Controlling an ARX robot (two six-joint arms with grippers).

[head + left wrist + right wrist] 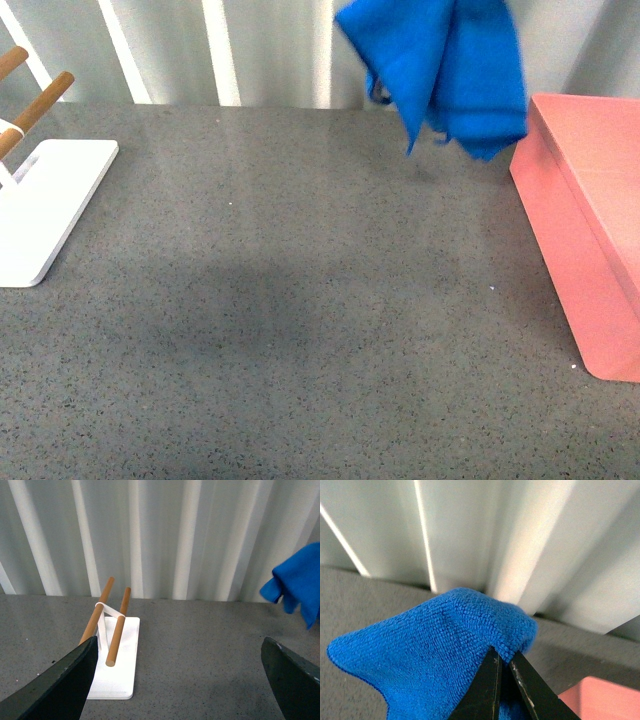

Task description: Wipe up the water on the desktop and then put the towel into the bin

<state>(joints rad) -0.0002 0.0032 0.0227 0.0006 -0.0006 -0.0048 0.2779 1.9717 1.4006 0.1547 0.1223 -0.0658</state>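
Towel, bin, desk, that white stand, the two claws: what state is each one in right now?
towel: in the air, hanging crumpled.
right gripper: shut on the towel.
left gripper: open, holding nothing.
bin: standing on the desktop, towel not in it.
desktop: no puddle that I can make out.
white stand: flat on the desktop, wooden pegs bare.

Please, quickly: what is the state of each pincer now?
Left pincer: open, holding nothing.
Right pincer: closed on the towel.
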